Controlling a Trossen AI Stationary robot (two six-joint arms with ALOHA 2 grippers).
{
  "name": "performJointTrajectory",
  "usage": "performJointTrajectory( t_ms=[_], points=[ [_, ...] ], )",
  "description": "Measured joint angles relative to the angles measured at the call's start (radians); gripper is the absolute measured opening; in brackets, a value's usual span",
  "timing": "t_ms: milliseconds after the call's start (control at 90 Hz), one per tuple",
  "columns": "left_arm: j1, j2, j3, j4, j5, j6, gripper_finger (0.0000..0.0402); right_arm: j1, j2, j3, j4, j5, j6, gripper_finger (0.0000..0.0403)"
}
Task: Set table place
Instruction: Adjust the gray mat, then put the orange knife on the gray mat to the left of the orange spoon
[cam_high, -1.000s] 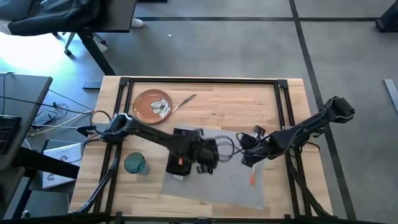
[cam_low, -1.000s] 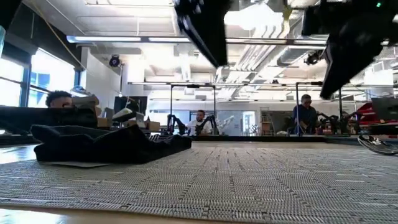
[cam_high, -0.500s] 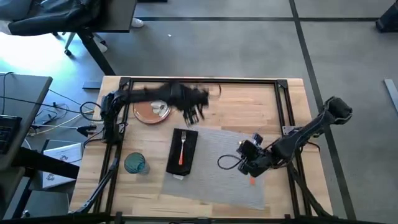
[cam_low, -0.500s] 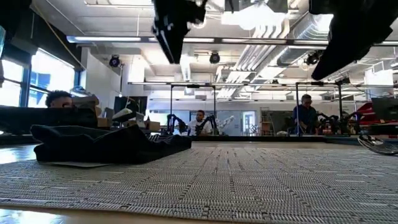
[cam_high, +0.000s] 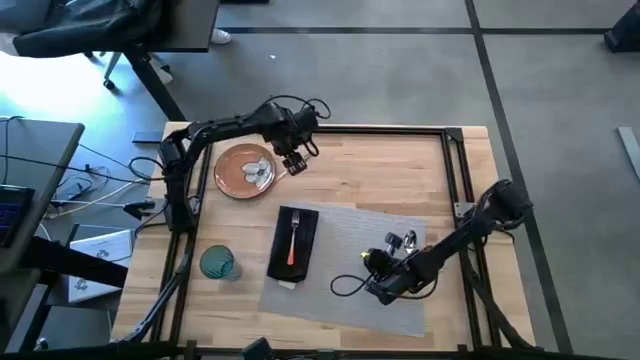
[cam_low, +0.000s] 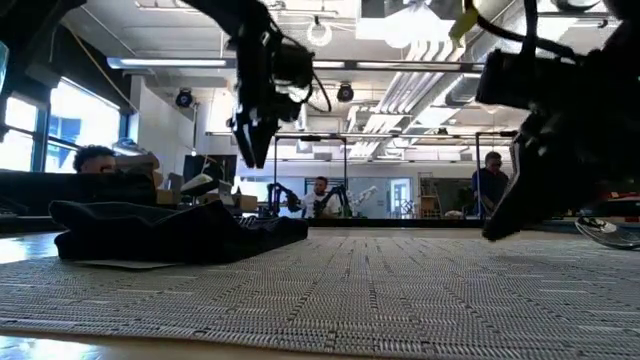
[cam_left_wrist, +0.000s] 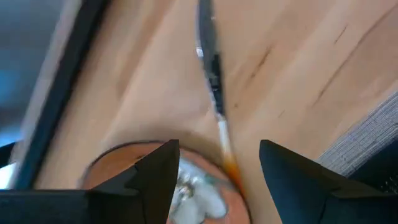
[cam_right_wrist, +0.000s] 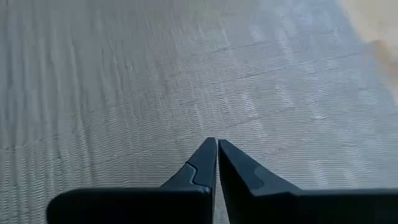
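A: The left gripper (cam_high: 295, 160) hangs spread and empty over the knife (cam_left_wrist: 213, 99) beside the plate (cam_high: 243, 170). The knife's handle touches the rim; a low finger could knock the plate.

B: And the right gripper (cam_high: 375, 285)?

A: Closed on nothing, low over the mat (cam_high: 345, 295), with a spoon (cam_high: 400, 240) nearby. Fork (cam_high: 293, 238) on napkin (cam_high: 280, 255), glass (cam_high: 218, 263) left of it. Nothing blocks the knife except the plate.
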Motion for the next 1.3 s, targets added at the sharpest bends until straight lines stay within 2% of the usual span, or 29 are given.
performJointTrajectory(
  t_ms=[111,289,711,933,1089,1256,1300],
  points=[
    [0.014,0.000,-0.096,0.103,0.016,0.007,0.0204,-0.005,0.010,0.002,-0.008,0.000,0.018,0.0000],
    [0.017,0.000,-0.203,0.240,0.013,0.011,0.0204,-0.046,0.010,0.000,-0.053,0.041,0.138,0.0000],
    [0.023,0.005,-0.330,0.346,0.007,0.010,0.0203,-0.157,0.009,0.000,0.010,0.040,0.051,0.0000],
    [0.042,0.008,-0.385,0.443,0.011,0.010,0.0192,-0.164,0.009,0.000,0.019,0.024,0.047,0.0000],
    [0.050,0.015,-0.396,0.449,0.051,0.054,0.0145,-0.163,0.009,0.000,0.019,0.034,0.022,0.0000],
    [0.050,0.016,-0.407,0.465,0.101,0.070,0.0036,-0.150,0.009,0.000,0.019,0.059,0.005,0.0000],
    [0.050,0.017,-0.414,0.474,0.106,0.070,0.0016,-0.148,0.009,0.000,0.019,0.059,0.004,0.0000]
  ],
)
